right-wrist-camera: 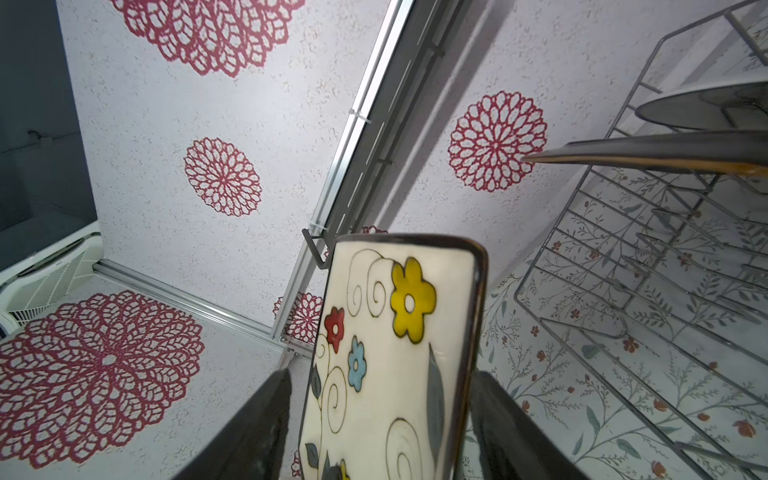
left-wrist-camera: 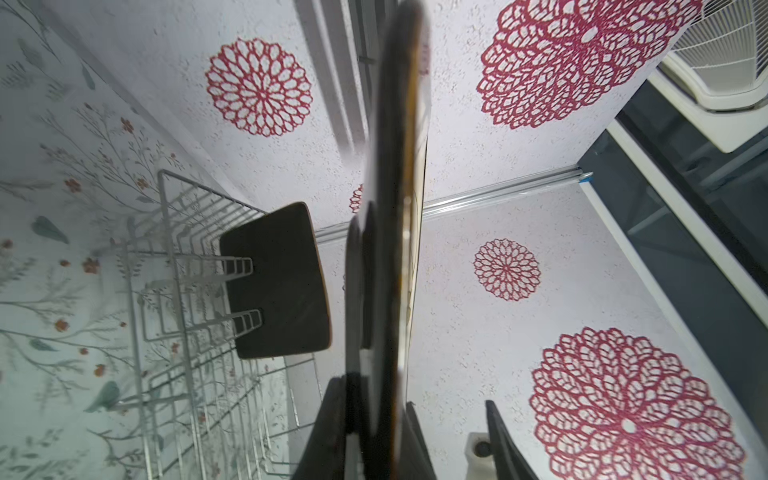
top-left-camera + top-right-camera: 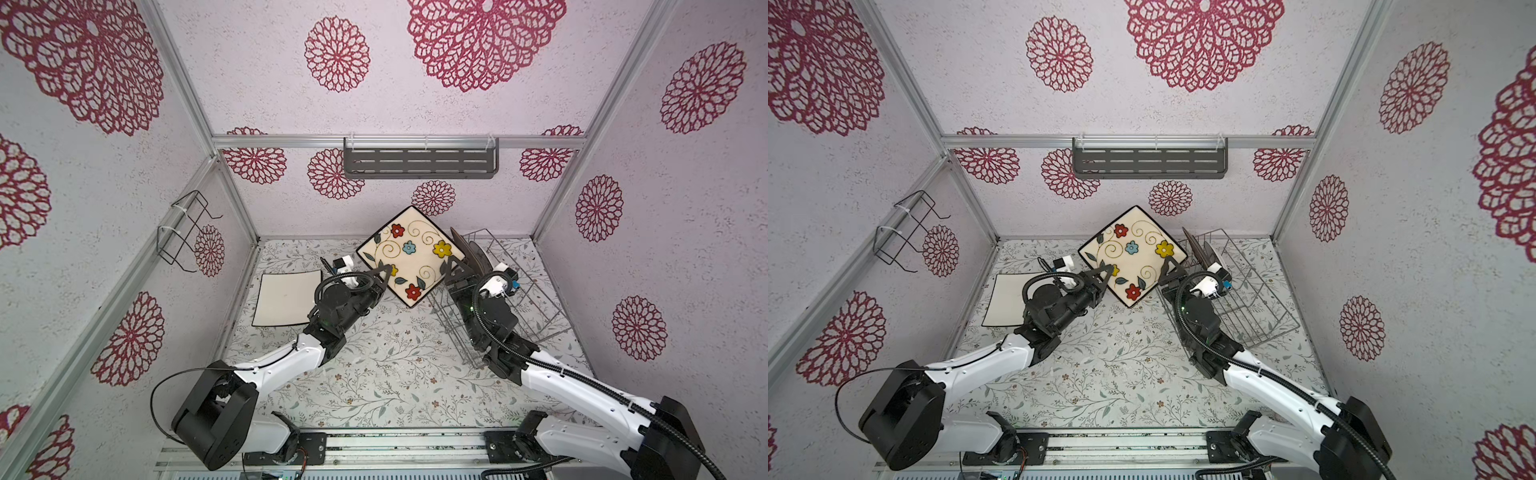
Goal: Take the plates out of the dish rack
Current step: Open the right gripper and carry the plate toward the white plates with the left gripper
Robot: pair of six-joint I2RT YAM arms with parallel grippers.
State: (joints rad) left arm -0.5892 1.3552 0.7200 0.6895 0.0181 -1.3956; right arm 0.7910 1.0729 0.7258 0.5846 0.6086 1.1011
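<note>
1 floral plate (image 3: 409, 253), 1 white plate (image 3: 286, 299), 1 black plate (image 2: 278, 282), 1 round plate (image 1: 698, 106) and 1 dish rack (image 3: 528, 291).

L end effector (image 3: 385, 272) clamped, R end effector (image 3: 449, 266) jaws apart, arms extended fwd

floral plate (image 3: 409, 255): cream, swirls, red/blue/yellow flowers | square plate (image 3: 282, 299): white, dark rim | dish rack (image 3: 536, 303): silver

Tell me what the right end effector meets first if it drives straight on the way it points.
The cream square ceramic plate with painted flowers: it already sits between the right end effector's open jaws, so the edge would likely meet the palm first.
</note>
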